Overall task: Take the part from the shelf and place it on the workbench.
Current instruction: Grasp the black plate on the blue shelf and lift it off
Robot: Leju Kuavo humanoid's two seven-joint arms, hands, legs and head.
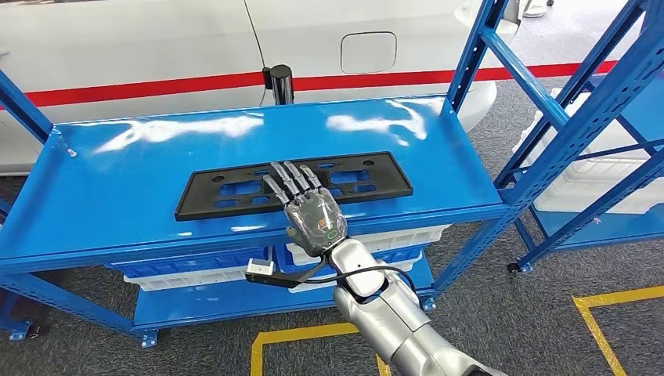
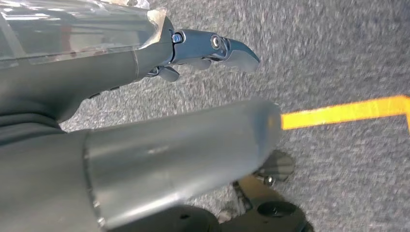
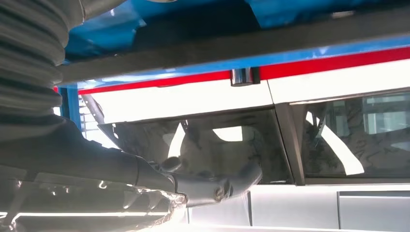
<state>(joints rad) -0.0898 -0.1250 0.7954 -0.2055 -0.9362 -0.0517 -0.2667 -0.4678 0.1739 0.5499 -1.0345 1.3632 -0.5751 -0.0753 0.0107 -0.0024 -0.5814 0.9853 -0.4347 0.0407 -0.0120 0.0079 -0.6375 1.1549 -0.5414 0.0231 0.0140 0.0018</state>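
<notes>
You see the black part (image 1: 294, 184), a long flat slotted plate, lying along the front of the blue shelf (image 1: 141, 168). Your right hand (image 1: 307, 205) lies palm-down over its middle, fingers stretched out clear above it and hiding that stretch. Your left hand (image 2: 212, 50) hangs over grey carpet (image 2: 338, 58), fingers loosely apart, holding nothing. A white car (image 1: 156, 39) stands behind.
</notes>
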